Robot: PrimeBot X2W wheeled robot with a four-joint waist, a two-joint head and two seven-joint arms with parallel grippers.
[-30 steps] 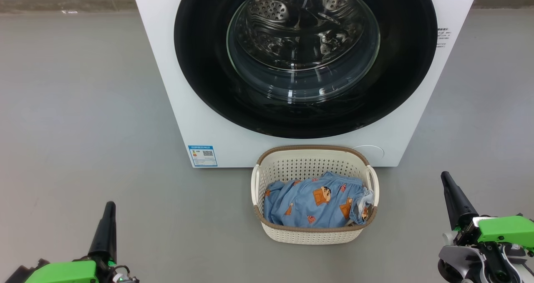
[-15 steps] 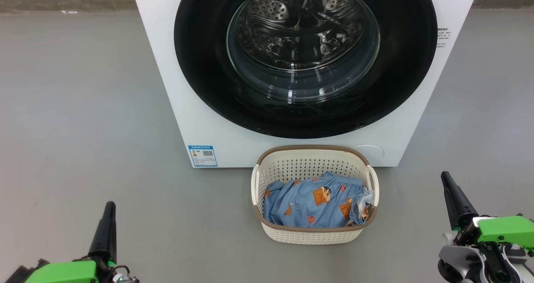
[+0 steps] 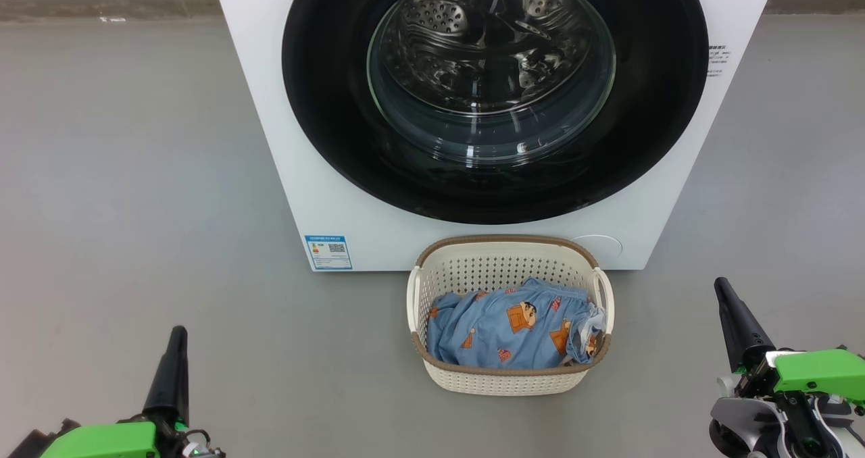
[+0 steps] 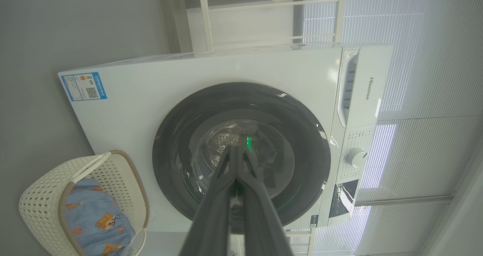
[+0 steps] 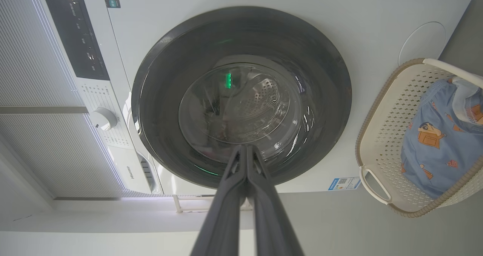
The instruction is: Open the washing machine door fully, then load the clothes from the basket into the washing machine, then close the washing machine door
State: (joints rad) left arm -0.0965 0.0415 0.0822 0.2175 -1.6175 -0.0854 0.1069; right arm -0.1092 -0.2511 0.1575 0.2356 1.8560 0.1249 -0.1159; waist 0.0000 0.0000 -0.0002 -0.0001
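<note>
At the lower left of the head view the left gripper is held low over the grey floor, its jaws pressed together and nothing pinched; it is judged to be parked clear of the work. To its right the washing machine is seen, with a blue label low on its front. The washing machine door is found shut flush against the front, so the first step is judged not yet begun. The basket is set on the floor just before the machine, below the door and right of the label, presumably so that the load need be carried only a short way up into the machine. The clothes are bundled inside it. At the lower right the right gripper is held likewise, jaws pressed together and empty. The basket lies between the two grippers, nearer the right one and apart from both; the door is well apart from either, higher up the view.
</note>
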